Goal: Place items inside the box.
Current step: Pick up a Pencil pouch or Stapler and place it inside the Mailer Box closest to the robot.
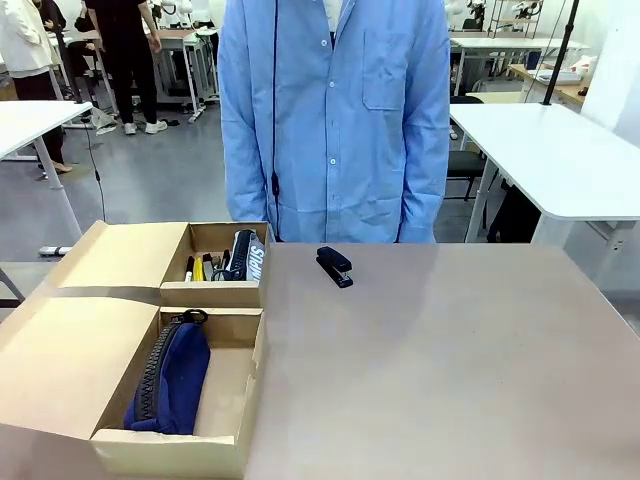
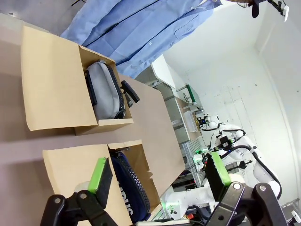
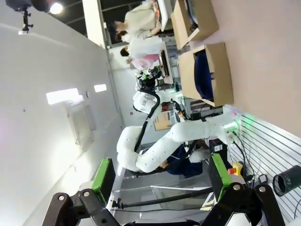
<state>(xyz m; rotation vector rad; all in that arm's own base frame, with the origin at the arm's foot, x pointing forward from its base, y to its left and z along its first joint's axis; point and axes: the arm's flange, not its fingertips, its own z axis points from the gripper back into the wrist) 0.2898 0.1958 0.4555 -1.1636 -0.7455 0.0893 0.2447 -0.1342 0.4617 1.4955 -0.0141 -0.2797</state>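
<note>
The left hand (image 2: pixel 159 175) is hanging above the table's left side with its fingers spread wide and nothing between the green pads (image 2: pixel 100 175). It is looking down on both cardboard boxes. The right hand (image 3: pixel 160 175) is also hanging released and is gripping nothing. It is facing along the table toward the boxes at the far end of its view.

The two boxes are sitting one behind the other along the left edge of the table (image 1: pixel 450 350), with their flaps folded outward. The near box (image 1: pixel 170 452) is sitting at the near-left corner and is holding the navy pouch (image 1: pixel 172 378). That pouch is lying lengthwise against the box's left wall with its zip facing up, and the left wrist view is showing white lettering on it.

The far box (image 1: pixel 215 293) is sitting just behind the near one. The grey pouch (image 2: pixel 103 89) is standing on edge at its right end. A few slim desk things are leaning beside that pouch, among them the yellow utility knife (image 1: pixel 198 268).

The black stapler (image 1: pixel 334 267) is lying outside the boxes on the bare tabletop. It is resting close to the far edge, about midway along it, just right of the far box and not touching it.

A person (image 1: pixel 335 120) in a light blue shirt is standing at the far edge, directly behind the stapler.
</note>
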